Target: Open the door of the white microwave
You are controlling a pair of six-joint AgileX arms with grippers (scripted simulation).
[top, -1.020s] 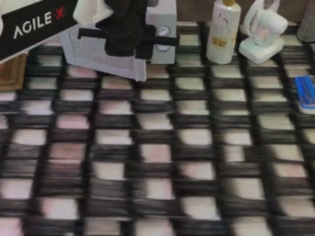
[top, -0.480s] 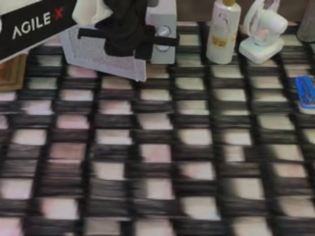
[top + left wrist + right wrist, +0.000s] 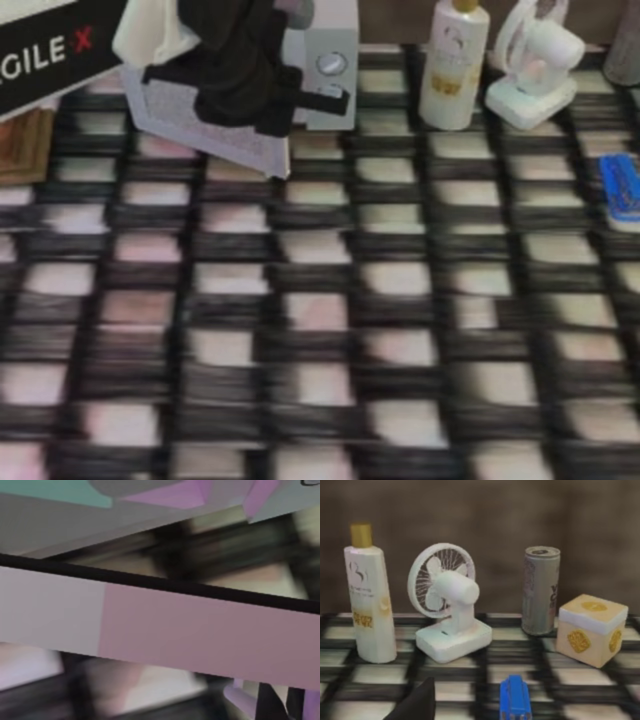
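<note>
The white microwave [image 3: 335,35] stands at the table's far edge, left of centre, with a silver knob [image 3: 331,63] on its narrow control panel. Its door [image 3: 205,130], a white panel with a speckled grey mesh window, is swung outward at an angle, free edge pointing toward the table's front. My left gripper [image 3: 245,90] hangs over the door's upper edge, shut on it. In the left wrist view a pale flat band [image 3: 200,630] crosses close to the camera. My right gripper is outside the top view. Only one dark fingertip [image 3: 420,700] shows in the right wrist view, with nothing beside it.
Right of the microwave stand a cream bottle with a gold cap [image 3: 453,65] and a white fan on a stand [image 3: 535,70]. A grey can [image 3: 541,590] and a tan box [image 3: 591,627] sit farther right. A blue object [image 3: 622,185] lies at the right edge, a wooden piece [image 3: 25,145] at the left.
My left gripper has moved left, and the door has swung further out from the microwave with it. Nothing else on the table has moved.
</note>
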